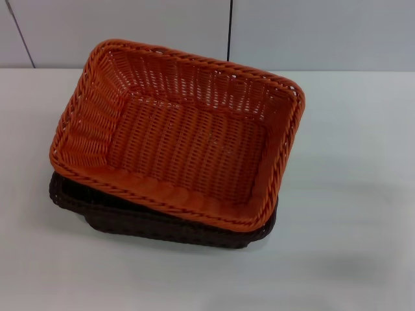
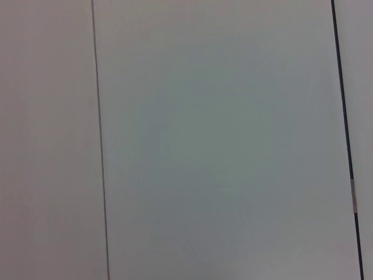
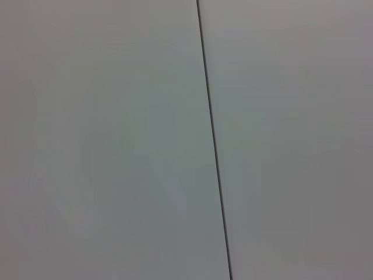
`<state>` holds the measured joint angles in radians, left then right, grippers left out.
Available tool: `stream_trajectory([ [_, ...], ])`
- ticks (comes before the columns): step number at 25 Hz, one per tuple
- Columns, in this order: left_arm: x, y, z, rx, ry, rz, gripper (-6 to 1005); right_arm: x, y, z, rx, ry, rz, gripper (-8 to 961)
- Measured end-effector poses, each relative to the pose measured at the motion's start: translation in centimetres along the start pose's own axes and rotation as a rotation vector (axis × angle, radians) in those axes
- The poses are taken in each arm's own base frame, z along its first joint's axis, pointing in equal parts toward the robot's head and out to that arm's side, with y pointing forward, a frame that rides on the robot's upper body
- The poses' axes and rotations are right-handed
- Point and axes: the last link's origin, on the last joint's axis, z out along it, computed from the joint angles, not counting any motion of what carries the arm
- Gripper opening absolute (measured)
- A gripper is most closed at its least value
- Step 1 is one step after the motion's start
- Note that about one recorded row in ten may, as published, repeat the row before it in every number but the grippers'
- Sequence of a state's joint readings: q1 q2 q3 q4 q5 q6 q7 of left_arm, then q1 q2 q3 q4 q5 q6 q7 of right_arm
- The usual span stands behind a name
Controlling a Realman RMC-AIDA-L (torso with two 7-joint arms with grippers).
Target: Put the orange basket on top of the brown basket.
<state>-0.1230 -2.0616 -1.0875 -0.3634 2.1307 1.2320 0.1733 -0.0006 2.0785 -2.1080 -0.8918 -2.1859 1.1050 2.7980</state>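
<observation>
In the head view the orange basket [image 1: 178,133] rests on top of the brown basket [image 1: 149,223], turned slightly askew. Of the brown basket only the near rim and side show below the orange one. The orange basket is empty inside. Neither gripper appears in any view, and both wrist views show only pale wall panels with dark seams.
The baskets stand on a white table [image 1: 350,246] in front of a pale panelled wall [image 1: 311,32]. Bare tabletop lies to the right of the baskets and in front of them.
</observation>
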Motion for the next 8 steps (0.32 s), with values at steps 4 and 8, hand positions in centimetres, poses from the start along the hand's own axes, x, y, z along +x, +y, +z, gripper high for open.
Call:
stream_trajectory([
  [4,-0.01,-0.03,-0.03,0.000,0.000,0.000,697,0.16,-0.18,-0.26,0.009,-0.004,0.014,594],
  [8,-0.03,-0.04,-0.07,0.000,-0.001,-0.007,697,0.40,-0.52,-0.45,0.016,-0.002,0.042,594],
])
